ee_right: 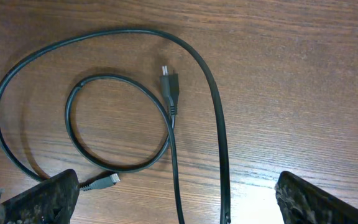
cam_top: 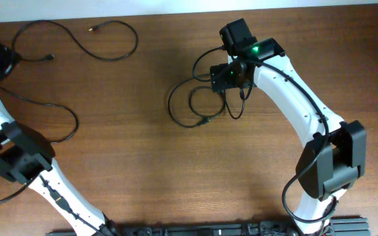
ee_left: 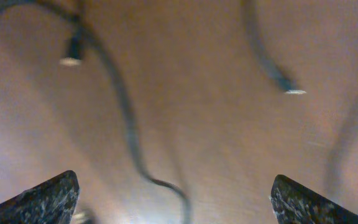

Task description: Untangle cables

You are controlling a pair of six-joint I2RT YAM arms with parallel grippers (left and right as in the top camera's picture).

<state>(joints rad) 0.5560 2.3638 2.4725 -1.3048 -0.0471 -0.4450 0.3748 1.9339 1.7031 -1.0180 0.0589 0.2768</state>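
Jaws on both sides stand wide apart, clamped on nothing: your left gripper (ee_left: 173,186) hangs over two blurred cord ends, your right gripper (ee_right: 176,180) over a coil. Beneath them you have the brown wooden table (cam_top: 143,170). One thin black cable (cam_top: 107,58) lies loose near the far edge on the left. A second black cable (cam_top: 76,121) curves beside your left arm. The third black cable (ee_right: 219,118) loops under your right gripper, well apart from the others. A black plug (ee_right: 169,84) rests inside the larger loop, and a small silver-tipped plug (ee_right: 107,179) lies just beside one of that gripper's fingers (ee_right: 42,199).
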